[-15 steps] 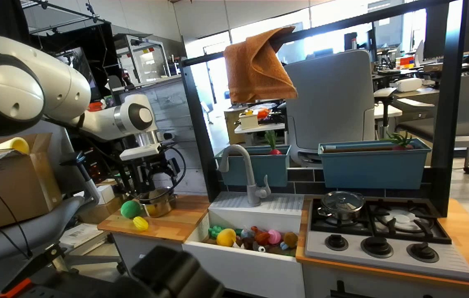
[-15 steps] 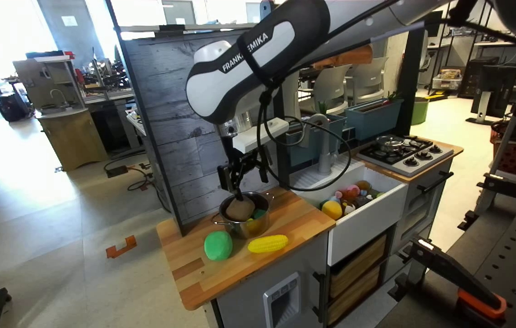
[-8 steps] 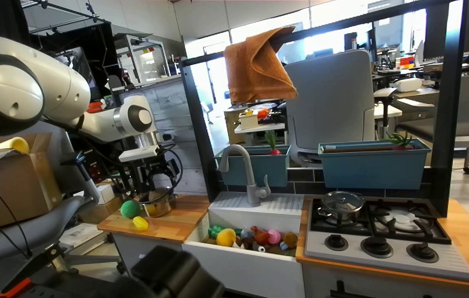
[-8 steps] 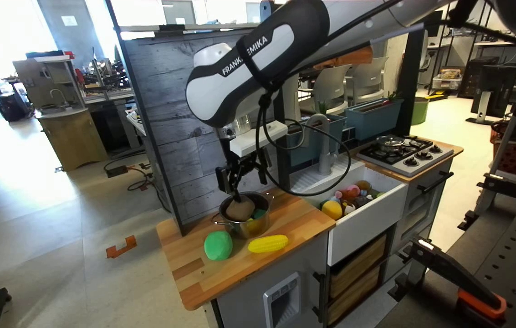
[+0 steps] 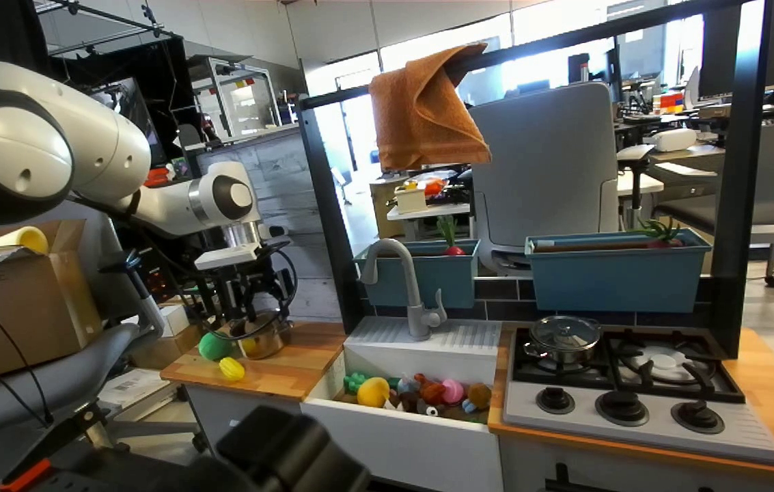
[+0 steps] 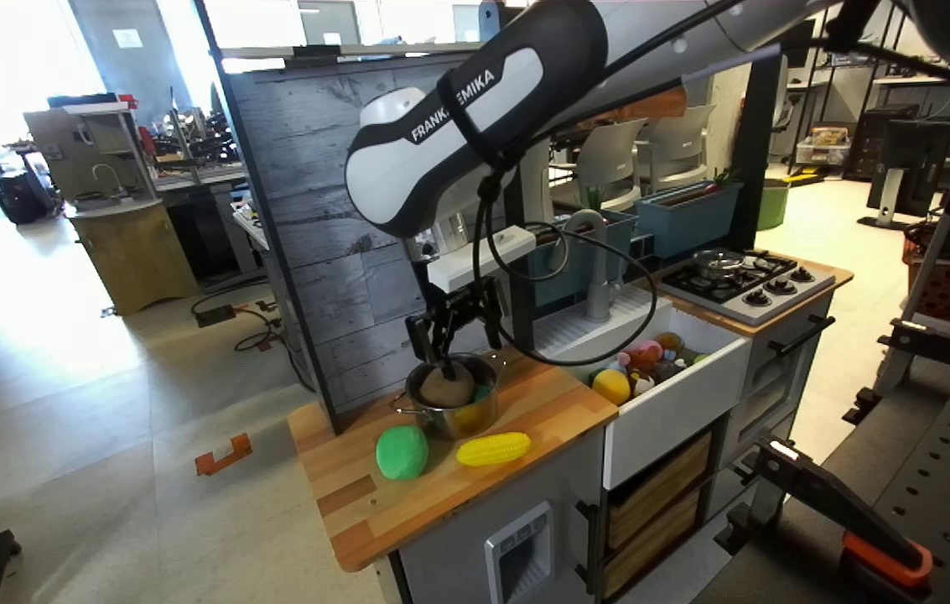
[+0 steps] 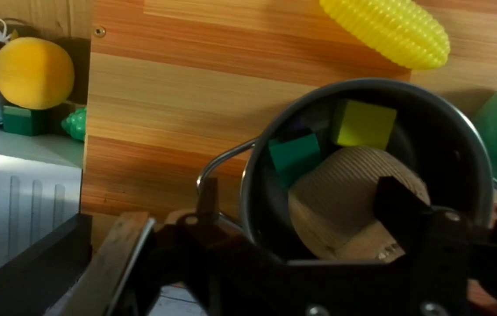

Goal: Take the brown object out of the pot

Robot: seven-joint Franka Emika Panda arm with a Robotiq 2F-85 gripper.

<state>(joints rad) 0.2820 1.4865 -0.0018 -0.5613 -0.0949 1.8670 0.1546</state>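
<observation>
Green and round, a ball [image 6: 402, 453] sits on the bench [image 6: 391, 524] in front of the pot [image 6: 470, 427], toward its left in an exterior view. Inside the pot lies the brown object [image 6: 445, 390], and I hold my fingers [image 7: 399, 206] spread, one tip over it, touching or not I cannot tell. Yellow corn [image 6: 494, 449] lies before the pot's right side; farther right is the sink [image 6: 676, 419].

object [image 7: 331, 206]: in pot [image 6: 462, 423] | corn [image 6: 493, 449], ball [image 6: 402, 453]: on counter [image 6: 407, 520] near pot | sink [image 5: 407, 441]: between pot and stove [image 5: 663, 359]
</observation>
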